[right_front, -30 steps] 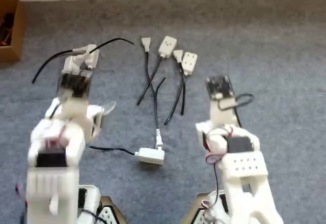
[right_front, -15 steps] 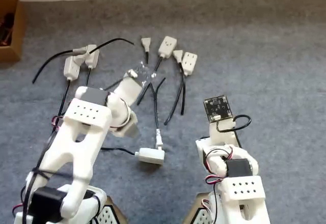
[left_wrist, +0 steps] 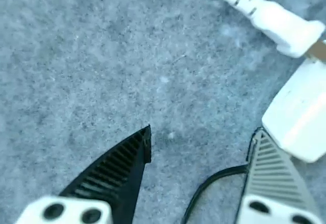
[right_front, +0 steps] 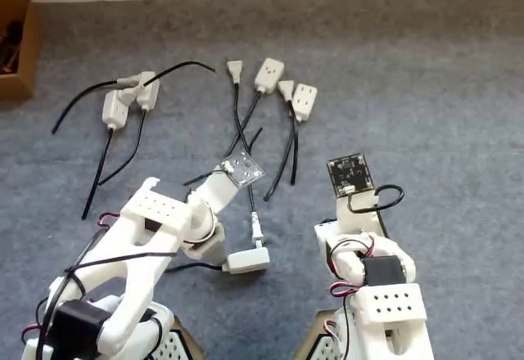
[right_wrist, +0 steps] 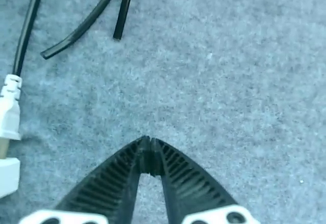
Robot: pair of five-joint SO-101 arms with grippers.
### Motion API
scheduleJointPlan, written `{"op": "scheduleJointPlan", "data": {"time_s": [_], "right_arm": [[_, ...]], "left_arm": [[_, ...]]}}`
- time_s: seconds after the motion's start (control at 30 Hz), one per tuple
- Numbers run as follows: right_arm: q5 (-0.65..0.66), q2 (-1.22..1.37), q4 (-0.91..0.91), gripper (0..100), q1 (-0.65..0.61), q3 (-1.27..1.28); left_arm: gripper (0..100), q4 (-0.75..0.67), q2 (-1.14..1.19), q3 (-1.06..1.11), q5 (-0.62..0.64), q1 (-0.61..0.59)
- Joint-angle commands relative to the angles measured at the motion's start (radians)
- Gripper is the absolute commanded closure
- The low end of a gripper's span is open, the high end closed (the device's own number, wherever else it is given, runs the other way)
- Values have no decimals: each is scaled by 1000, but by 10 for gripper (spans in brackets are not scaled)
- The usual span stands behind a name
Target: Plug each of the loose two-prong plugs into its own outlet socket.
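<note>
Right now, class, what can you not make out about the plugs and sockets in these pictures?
Left wrist view: the nearest socket runs off the edge, so whether the plug is seated is unclear.
Right wrist view: the edge cuts that socket again.
High view: the far-left sockets are too small to judge as plugged.
High view: the cardboard box is cut off, its contents too dark.

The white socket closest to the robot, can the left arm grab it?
Probably yes. The left gripper is open over the carpet, and the white socket lies right beside one of its fingers. Only a thin black cord lies between.
</note>
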Motion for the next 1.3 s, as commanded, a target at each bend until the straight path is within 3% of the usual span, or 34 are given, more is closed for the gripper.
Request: {"op": "scheduleJointPlan", "data": {"time_s": [0.0,0.2,0.57,0.87,1.07,1.17,1.27], "right_arm": [[5,-13,-19,989,4,-2],[5,-10,-19,989,4,-1],[5,-10,-19,989,2,-1],[5,-10,-19,989,2,-1],[5,-10,-31,989,2,1],[5,-8,-39,989,2,8],[5,-8,-39,989,2,15]], "left_arm": [[691,-6,-13,-21,-11,5],[691,46,-2,-214,77,-21],[691,46,-12,-67,107,217],[723,60,-13,-44,112,257],[723,261,-56,-199,117,268],[723,387,-171,-255,155,337],[723,413,-259,-199,164,432]]}}
